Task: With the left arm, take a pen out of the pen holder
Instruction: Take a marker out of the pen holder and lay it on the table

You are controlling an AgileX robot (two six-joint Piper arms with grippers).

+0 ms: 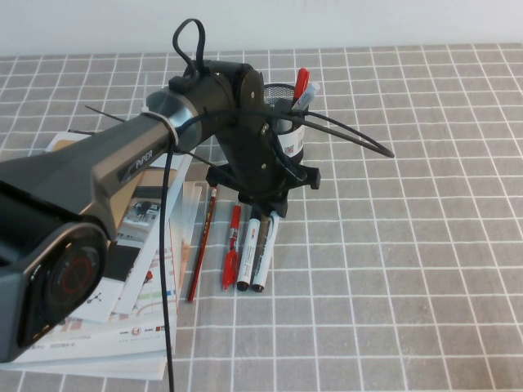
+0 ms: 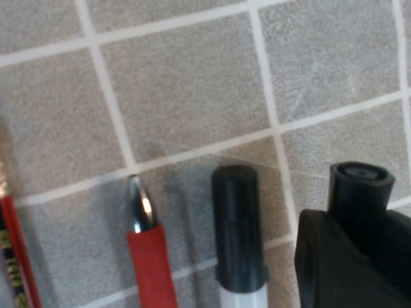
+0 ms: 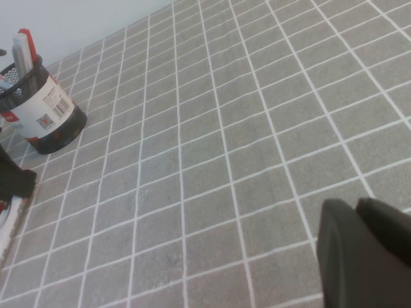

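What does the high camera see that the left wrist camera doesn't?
Only high: the holder, booklets and left arm. Only wrist: the shiny tip of the red pen, close up. Both: pencil, red pen, two markers, and the left pincer low over the markers' caps. The right pincer is in neither, off over bare tiles.

Black mesh pen holder [image 3: 45, 106] upright; black-capped marker [image 1: 264, 257] lies flat before it.

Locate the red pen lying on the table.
High view, left of centre: the red pen lies between pencil and two markers, by the left gripper; the right gripper hangs apart over tiles.
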